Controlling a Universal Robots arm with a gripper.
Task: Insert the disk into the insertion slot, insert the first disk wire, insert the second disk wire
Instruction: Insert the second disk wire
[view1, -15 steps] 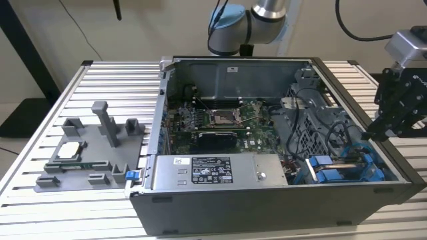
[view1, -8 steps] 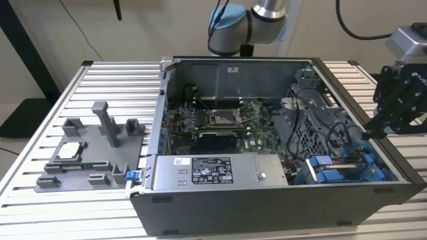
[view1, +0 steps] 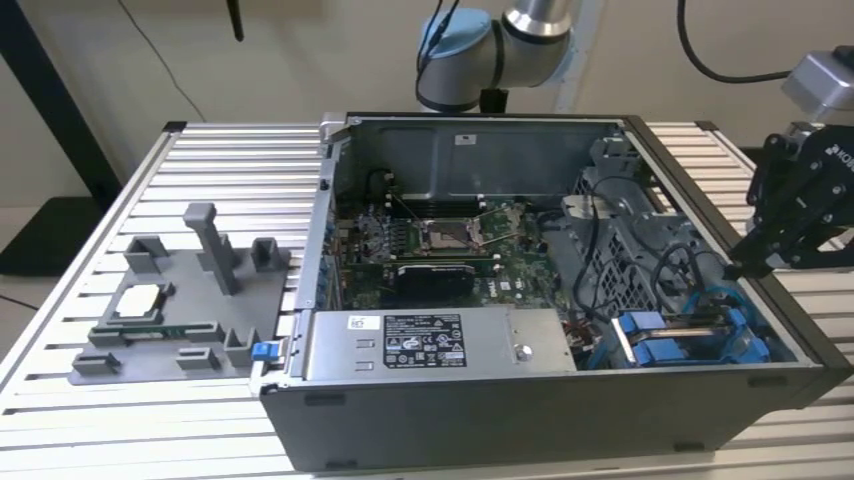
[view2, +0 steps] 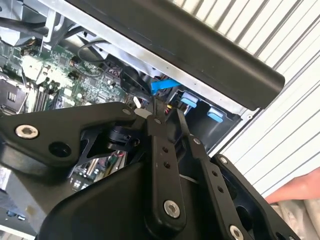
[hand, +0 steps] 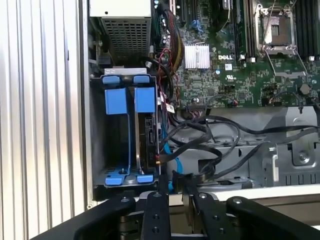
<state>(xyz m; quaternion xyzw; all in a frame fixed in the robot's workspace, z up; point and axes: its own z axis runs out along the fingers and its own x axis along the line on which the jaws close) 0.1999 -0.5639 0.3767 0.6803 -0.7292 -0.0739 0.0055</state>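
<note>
- The claw (view1: 738, 268) hangs over the side wall of the open computer case (view1: 534, 430), at the exterior view's right. The case stands on a slatted metal table (view1: 240, 160).
- The claw is open and empty.
- The insertion slot (view1: 674, 345) is in the front corner of the case at the exterior view's right, with its bright blue tabs. It is below the claw and a little nearer to the camera.
- In the first wrist view, a thin dark slab stands on its edge inside the insertion slot (hand: 117, 145), between blue frames. This seems to be the disk (hand: 148, 137), but its label is not visible.
- In the same view, the claw (hand: 174, 182) is near the end of the slot. The disk lies just beyond the tip of the claw and a little to one side, and does not touch it.
- A bundle of black wires (hand: 220, 145) and a blue cable (hand: 170, 167) run beside the slot, and the blue cable passes close to the claw's tip.
- The green motherboard (hand: 225, 65) lies further away, behind the wires.
- In the exterior view, a long grey metal box (view1: 441, 345) sits in the case beside the slot. A grey tray (view1: 180, 345) with part holders lies on the table, right beside the case.
- In the second wrist view, part of a person shows beyond the table's edge.
</note>
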